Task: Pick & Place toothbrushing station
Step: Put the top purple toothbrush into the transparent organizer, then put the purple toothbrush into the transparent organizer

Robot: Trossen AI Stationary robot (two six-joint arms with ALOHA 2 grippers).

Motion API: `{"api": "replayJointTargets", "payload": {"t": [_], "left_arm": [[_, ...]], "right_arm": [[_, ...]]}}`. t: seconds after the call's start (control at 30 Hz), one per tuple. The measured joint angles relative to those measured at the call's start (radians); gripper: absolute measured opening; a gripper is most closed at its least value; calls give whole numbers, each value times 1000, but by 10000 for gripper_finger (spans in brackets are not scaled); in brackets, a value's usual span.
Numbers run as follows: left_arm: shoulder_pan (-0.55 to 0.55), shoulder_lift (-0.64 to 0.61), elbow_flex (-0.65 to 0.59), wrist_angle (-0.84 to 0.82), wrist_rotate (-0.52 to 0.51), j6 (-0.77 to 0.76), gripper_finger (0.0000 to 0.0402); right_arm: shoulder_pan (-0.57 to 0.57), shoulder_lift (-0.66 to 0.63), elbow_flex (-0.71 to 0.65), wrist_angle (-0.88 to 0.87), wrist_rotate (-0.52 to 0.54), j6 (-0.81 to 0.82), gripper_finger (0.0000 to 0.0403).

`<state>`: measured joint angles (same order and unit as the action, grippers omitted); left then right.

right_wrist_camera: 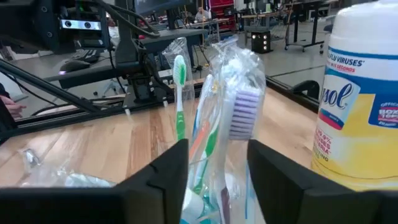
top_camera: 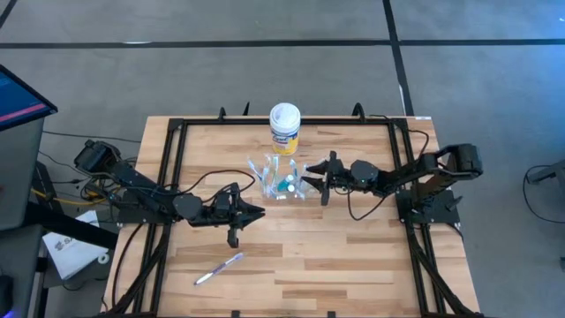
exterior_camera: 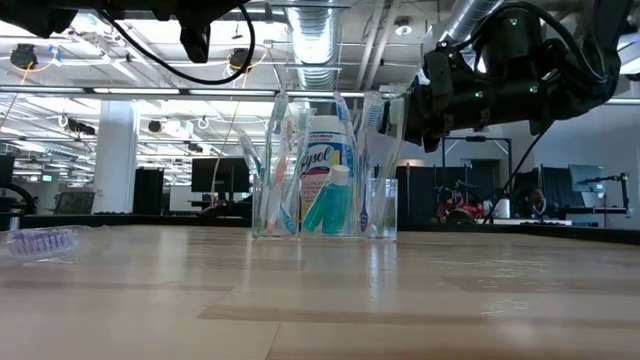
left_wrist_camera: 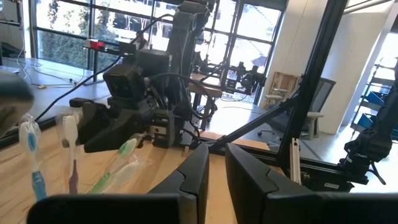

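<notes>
High view: clear plastic cup (top_camera: pixel 284 187) sits mid-bench (top_camera: pixel 353 265), just in front of the yellow canister (top_camera: pixel 284 129) w/ white lid. Cup holds a bunch of toothbrushes (top_camera: pixel 262 168), heads fanning out over the rim, and teal-blue tubes (top_camera: pixel 288 185) inside. Right gripper (top_camera: pixel 311 179) is just beside the cup on the canister's right, jaws apart near the cup rim, nothing gripped. Left gripper (top_camera: pixel 254 212) hovers near the cup on its front-left side; jaws narrow, look nearly closed, nothing seen between them. One loose toothbrush (top_camera: pixel 218 268) lies on the bench well apart from the cup, toward the front edge.

Low view: cup (exterior_camera: pixel 325 207) stands upright on the bench (exterior_camera: pixel 320 300), directly in front of the canister (exterior_camera: pixel 328 150), whose label shows through it. Brushes (exterior_camera: pixel 275 160) stand upright, slightly tilted, white/blue/pink/green handles; teal tube (exterior_camera: pixel 326 200) upright in the middle. Right gripper's dark body above and right of the cup. Wrapped loose brush (exterior_camera: pixel 42 240) far left of the cup.

Left wrist view: own jaws (left_wrist_camera: pixel 217 180) w/ slim gap, empty. Brush heads (left_wrist_camera: pixel 30 140) ahead, right arm (left_wrist_camera: pixel 130 112) behind them.

Right wrist view: jaws (right_wrist_camera: pixel 214 168) spread, either side of wrapped brushes (right_wrist_camera: pixel 239 112); can't tell if touching. Green-headed brush (right_wrist_camera: pixel 180 93) beside it, canister (right_wrist_camera: pixel 364 93) just beyond.
</notes>
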<state>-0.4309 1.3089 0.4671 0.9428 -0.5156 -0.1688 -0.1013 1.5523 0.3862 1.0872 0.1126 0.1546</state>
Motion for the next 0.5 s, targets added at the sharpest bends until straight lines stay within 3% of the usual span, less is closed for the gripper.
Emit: {"api": "replayJointTargets", "payload": {"t": [0.2, 0.5], "left_arm": [[0, 0, 0, 0, 0, 0, 49], [0, 0, 0, 0, 0, 0, 49]], "right_arm": [[-13, -66, 0, -23, 17, -5, 186], [-27, -194, 0, -110, 20, -41, 189]]}}
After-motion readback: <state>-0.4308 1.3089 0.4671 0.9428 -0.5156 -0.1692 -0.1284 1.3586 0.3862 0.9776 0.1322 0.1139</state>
